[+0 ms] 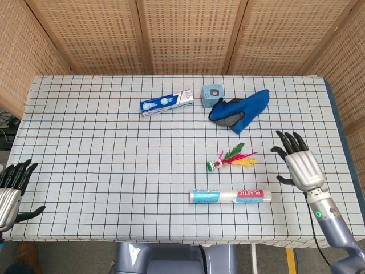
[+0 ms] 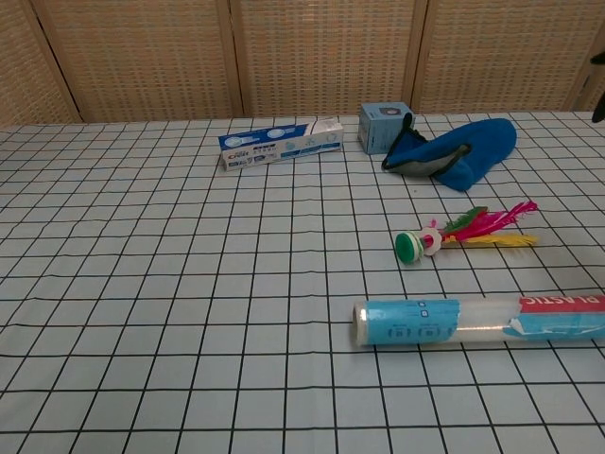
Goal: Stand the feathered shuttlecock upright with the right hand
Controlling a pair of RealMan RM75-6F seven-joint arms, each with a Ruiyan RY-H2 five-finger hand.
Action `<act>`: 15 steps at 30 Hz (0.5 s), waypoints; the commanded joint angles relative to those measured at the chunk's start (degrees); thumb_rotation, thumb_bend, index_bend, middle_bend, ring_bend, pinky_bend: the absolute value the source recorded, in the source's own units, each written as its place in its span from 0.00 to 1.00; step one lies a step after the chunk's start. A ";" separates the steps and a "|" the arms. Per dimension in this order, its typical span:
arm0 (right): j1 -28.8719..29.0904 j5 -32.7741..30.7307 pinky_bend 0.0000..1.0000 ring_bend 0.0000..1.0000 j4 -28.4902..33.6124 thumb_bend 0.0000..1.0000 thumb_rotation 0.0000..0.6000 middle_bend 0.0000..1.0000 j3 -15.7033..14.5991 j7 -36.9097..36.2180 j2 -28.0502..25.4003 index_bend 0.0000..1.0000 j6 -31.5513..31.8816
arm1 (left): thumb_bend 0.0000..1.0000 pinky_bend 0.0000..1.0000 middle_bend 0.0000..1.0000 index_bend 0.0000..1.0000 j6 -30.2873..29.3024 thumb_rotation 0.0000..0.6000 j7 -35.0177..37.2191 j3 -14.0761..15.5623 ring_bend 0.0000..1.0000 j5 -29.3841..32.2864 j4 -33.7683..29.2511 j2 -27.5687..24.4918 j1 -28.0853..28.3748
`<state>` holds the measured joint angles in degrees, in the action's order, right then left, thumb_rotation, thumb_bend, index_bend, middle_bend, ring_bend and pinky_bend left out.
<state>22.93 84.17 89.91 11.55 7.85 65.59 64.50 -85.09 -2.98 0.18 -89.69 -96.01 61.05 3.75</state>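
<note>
The feathered shuttlecock (image 1: 231, 159) (image 2: 460, 234) lies on its side on the checked tablecloth, its green and white base pointing left and its pink, green and yellow feathers pointing right. My right hand (image 1: 300, 164) hovers open, fingers spread, a short way to the right of the feathers and apart from them. In the chest view only a dark fingertip (image 2: 599, 106) shows at the right edge. My left hand (image 1: 12, 184) is open at the table's near left corner, holding nothing.
A clear roll with blue and red labels (image 1: 230, 196) (image 2: 482, 322) lies just in front of the shuttlecock. Behind it sit a blue pouch (image 1: 239, 109), a small blue box (image 1: 213, 93) and a toothpaste box (image 1: 166, 103). Wicker screens stand behind the table.
</note>
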 commanded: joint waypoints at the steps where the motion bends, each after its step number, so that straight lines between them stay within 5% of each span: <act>1: 6.73 -4.72 0.00 0.00 -6.89 0.24 1.00 0.00 1.95 0.86 5.59 0.41 -8.26 | 0.00 0.00 0.00 0.00 1.02 1.00 -0.85 -0.56 0.00 1.21 0.10 0.39 0.56; 15: 14.71 -7.78 0.00 0.00 -23.62 0.44 1.00 0.05 -0.31 1.28 17.29 0.48 -16.74 | 0.00 0.00 0.00 0.00 3.56 1.00 -4.94 -1.72 0.00 5.02 0.41 2.57 1.91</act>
<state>36.96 76.61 67.29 11.74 9.36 82.02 48.43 -81.59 -7.86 -1.51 -84.73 -95.59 63.56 5.62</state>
